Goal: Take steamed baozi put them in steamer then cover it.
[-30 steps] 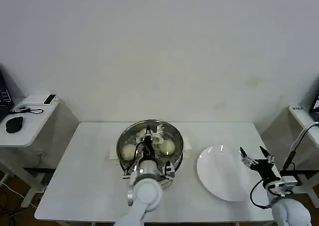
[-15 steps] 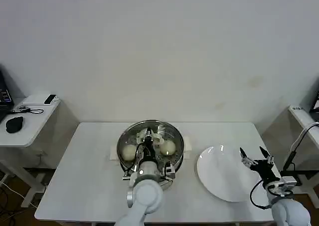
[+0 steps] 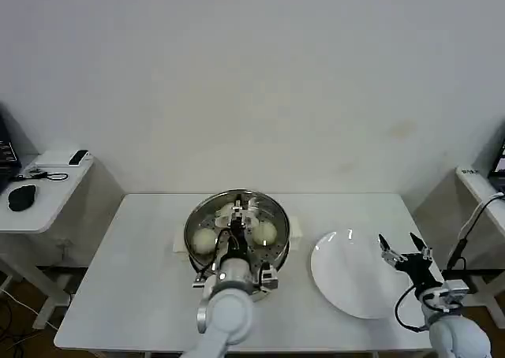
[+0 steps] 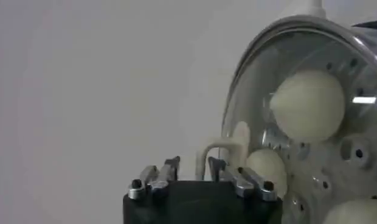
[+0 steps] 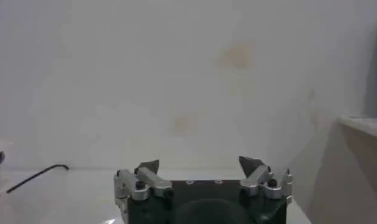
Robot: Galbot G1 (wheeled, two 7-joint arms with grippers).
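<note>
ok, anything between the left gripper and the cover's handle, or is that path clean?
Nothing visible in the way. The left gripper is right at the pale handle of the cover, which is over the steamer, with baozi visible through the glass. The right gripper waits open by the plate.

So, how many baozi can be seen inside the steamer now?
3 show clearly in the steamer: one baozi on its left side, one on its right, one at the back. The left gripper may hide another.
</note>
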